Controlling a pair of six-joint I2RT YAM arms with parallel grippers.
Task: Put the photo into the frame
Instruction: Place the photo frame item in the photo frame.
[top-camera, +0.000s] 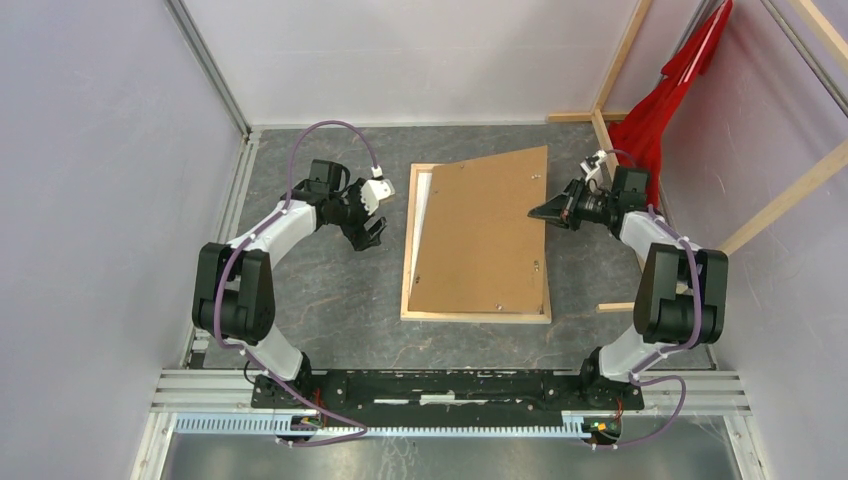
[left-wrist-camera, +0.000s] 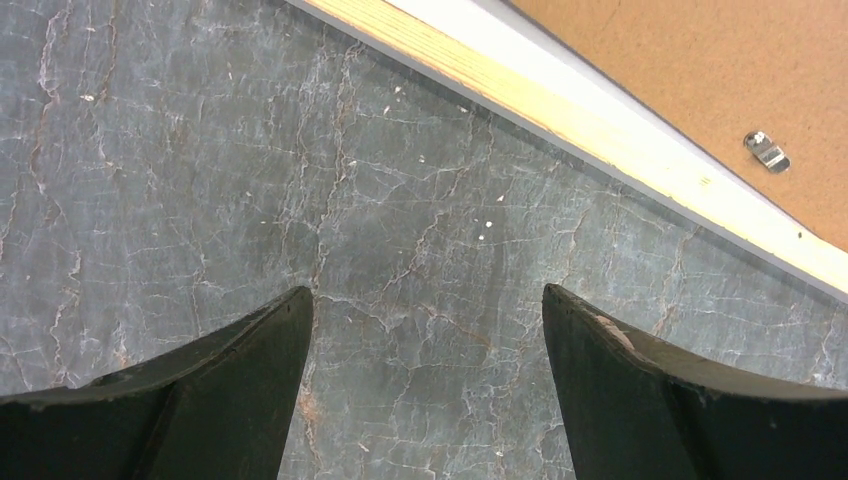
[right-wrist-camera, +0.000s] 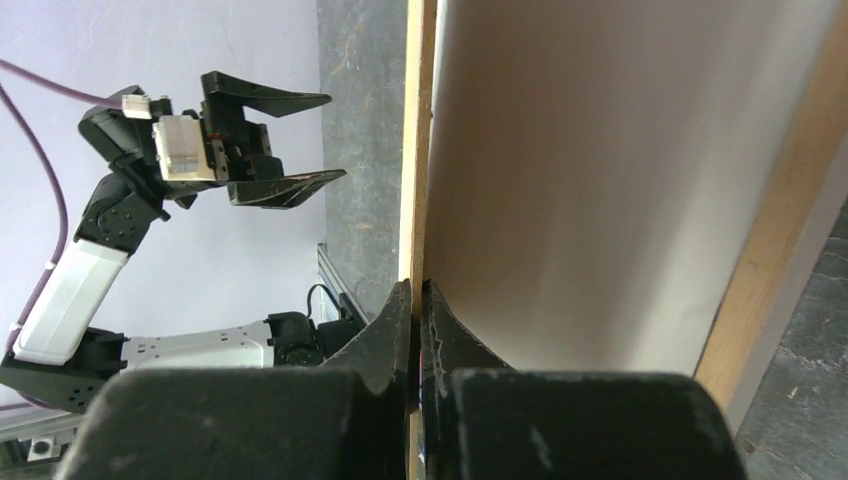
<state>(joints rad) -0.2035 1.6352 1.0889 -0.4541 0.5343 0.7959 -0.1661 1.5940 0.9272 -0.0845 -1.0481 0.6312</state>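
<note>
- The right gripper (right-wrist-camera: 417, 290) is clenched flat on a thin tan edge — the right-hand edge of the brown backing board (top-camera: 485, 235), which it holds slightly raised on that side
- Beneath that raised edge a pale white sheet shows inside the frame (top-camera: 475, 316). From above it is a narrow white wedge at the far left of the recess. I take it for the photo (top-camera: 422, 205), white back up and already lying in the frame
- The frame lies face down in the middle of the tabletop (top-camera: 330, 290), bare wood border upward. Its long axis runs away from the arm bases
- The board lies over the frame askew: its far right corner pokes past the frame's far border, and its left edge leaves the white wedge uncovered
- As I judge it, the coming move turns on this skew. The board stretches leftward from the right gripper and has to be squared to the frame's long axis before it can drop into the recess over the photo
- The left gripper (left-wrist-camera: 425, 292) has its jaws spread wide and grasps nothing. It hovers over bare tabletop just beside the frame's left border — the arm nearer the uncovered part of the photo
- The tabletop is grey, veined and flat, and bare on either side of the frame
- Pale walls (top-camera: 100, 200) close in the left, far and right sides. Bare wooden beams (top-camera: 622, 60) and a red cloth (top-camera: 670, 100) stand close behind the right arm, so that side looks tighter for swinging the board
</note>
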